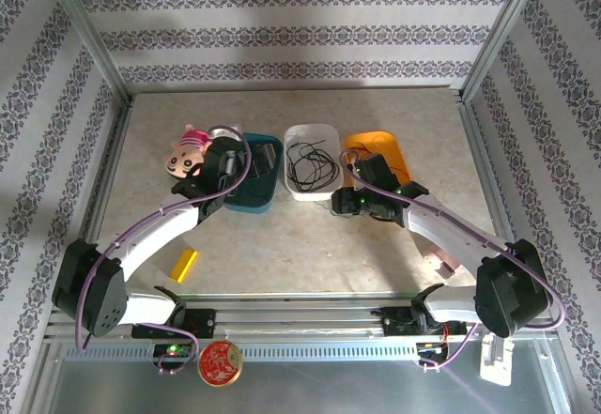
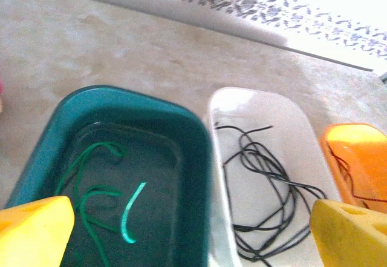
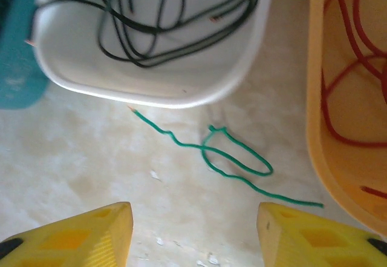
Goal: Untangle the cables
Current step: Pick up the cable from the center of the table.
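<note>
- Judging risk first: one green cable lay loose on the counter, just on the near side of the white bin, between that bin and the right hand. It was thin and flat against the surface. A descent slightly off line could have closed the fingers on nothing or pushed the strand aside.
- The strand crossed itself in one loop. A pinch at the crossing might have tightened it instead of freeing it.
- Its far end lay close under the white bin's wall. A lift could have dragged it along the rim or nudged the bin.
- A carry left to the teal bin would likely pass over the white bin, where a trailing end could have caught the black cables.
- Right hand: fingers apart, nothing between them, poised above the loose strand.
- Left hand: fingers wide apart and empty, above the teal bin. Lowered carelessly, it could have snagged the contents.
- Containers stood in a row, left to right:
- Teal bin held green cables in loose curls.
- White bin held the black cables in several overlapping loops.
- Orange bin held red cables, also looped.
- Sorting by colour looked nearly complete. The loose green strand was the one piece noted outside a bin.
</note>
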